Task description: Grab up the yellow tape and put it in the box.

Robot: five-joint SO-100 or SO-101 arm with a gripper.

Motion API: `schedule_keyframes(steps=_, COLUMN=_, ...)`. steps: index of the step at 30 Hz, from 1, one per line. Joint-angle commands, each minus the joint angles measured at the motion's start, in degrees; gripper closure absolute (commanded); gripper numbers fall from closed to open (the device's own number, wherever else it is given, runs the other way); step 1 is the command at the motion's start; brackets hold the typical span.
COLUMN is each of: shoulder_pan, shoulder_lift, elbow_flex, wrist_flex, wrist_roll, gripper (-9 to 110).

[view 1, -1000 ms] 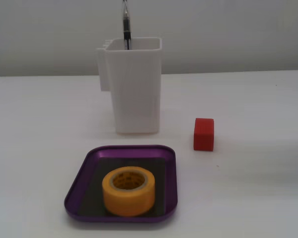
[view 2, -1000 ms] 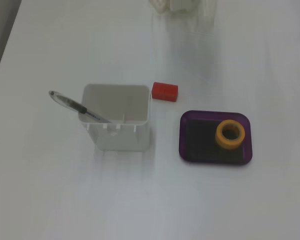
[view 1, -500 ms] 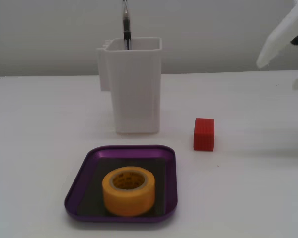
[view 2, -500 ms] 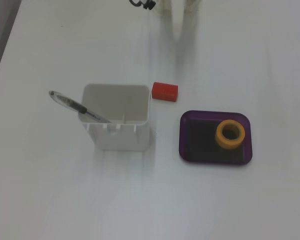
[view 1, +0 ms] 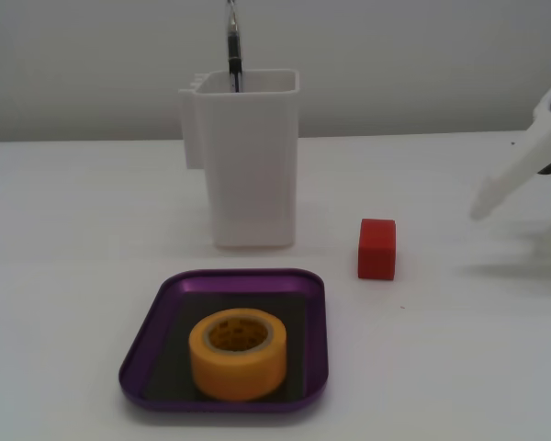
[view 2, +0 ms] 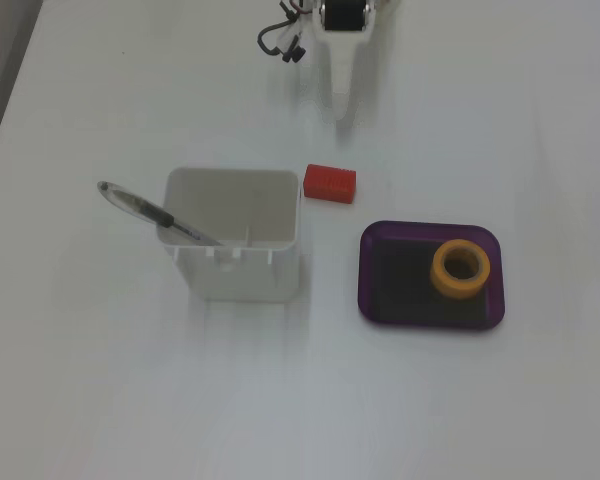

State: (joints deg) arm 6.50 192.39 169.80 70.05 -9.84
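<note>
The yellow tape (view 1: 239, 372) lies flat, hollow core up, inside the box (view 1: 248, 274), a shallow purple tray at the front of the table. In the other fixed view the tape (view 2: 439, 272) sits in the right part of the box (view 2: 395, 275). My gripper (view 1: 482, 209) is at the right edge of a fixed view, well away from the tray, low over the table and pointing down-left. From above, the gripper (view 2: 345, 115) shows at the top as one closed white wedge with nothing in it.
A small red cube (view 1: 376, 248) stands between tray and gripper, also seen from above (view 2: 329, 183). A tall white plastic container (view 1: 248, 165) holding a pen (view 1: 234, 46) stands behind the tray, also seen from above (view 2: 240, 275).
</note>
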Motion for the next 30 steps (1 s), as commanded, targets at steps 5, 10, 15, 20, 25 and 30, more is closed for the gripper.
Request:
schedule_keyframes(steps=5, shoulder_pan=-0.4, shoulder_lift=4.9, elbow_flex=1.1, wrist_flex=0.7, wrist_roll=0.4, gripper=100)
schedule_keyframes(steps=10, shoulder_pan=-0.5, shoulder_lift=4.9, elbow_flex=1.2, wrist_flex=0.9, wrist_roll=0.4, gripper=102)
schedule_keyframes(steps=15, shoulder_pan=-0.5, shoulder_lift=4.9, elbow_flex=1.3, wrist_flex=0.6, wrist_roll=0.4, gripper=102)
schedule_keyframes(steps=20, shoulder_pan=-0.4, shoulder_lift=4.9, elbow_flex=3.9, wrist_flex=0.3, wrist_roll=4.9, gripper=102)
schedule_keyframes(steps=25, shoulder_pan=-0.4, shoulder_lift=4.9, elbow_flex=4.3, wrist_flex=0.2, wrist_roll=6.8, gripper=102)
schedule_keyframes(steps=30, shoulder_pan=-0.5, shoulder_lift=4.8, elbow_flex=4.3, wrist_flex=0.2, wrist_roll=6.9, gripper=102)
